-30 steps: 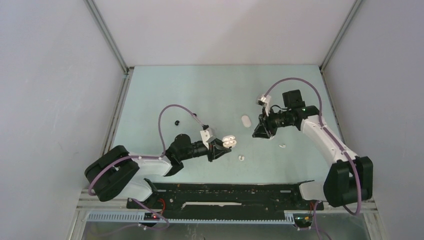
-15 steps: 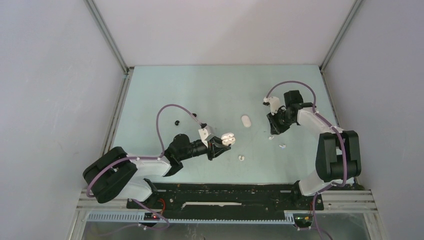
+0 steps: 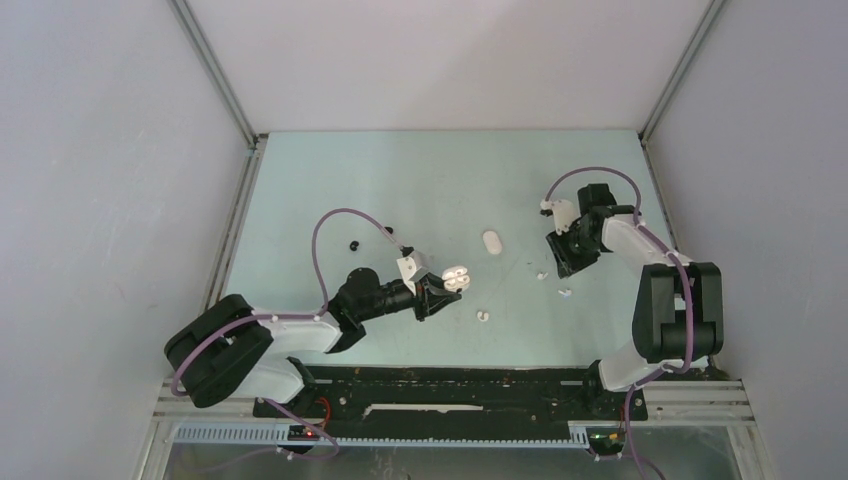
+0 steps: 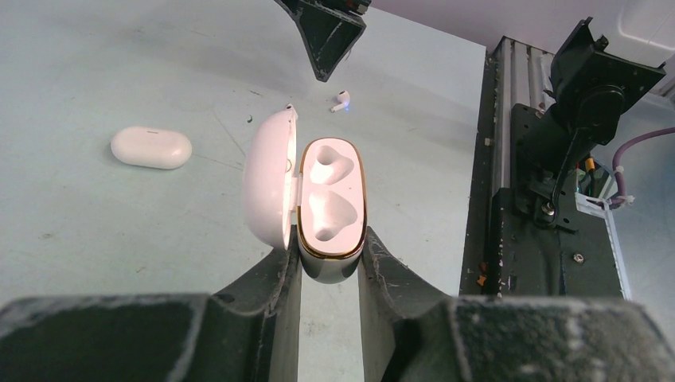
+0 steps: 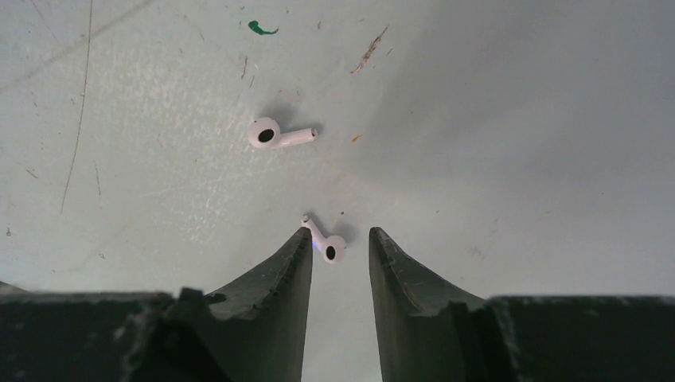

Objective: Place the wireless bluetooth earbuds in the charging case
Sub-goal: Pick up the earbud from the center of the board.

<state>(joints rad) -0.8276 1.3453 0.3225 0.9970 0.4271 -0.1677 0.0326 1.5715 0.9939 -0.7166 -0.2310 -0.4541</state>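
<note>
A tiny white earbud (image 5: 330,248), smooth, with a round head and a short stem, lies on the tabletop (image 5: 517,119). It sits just below the fingertips of the right hand (image 5: 340,232), which is spread a little and not squeezing it. A second white earbud (image 5: 275,134) lies near. The left hand (image 4: 326,256) pinches the open charging case (image 4: 330,207), shiny white with a gold rim and two empty hollows. A shut white case (image 4: 151,147) rests well apart.
</note>
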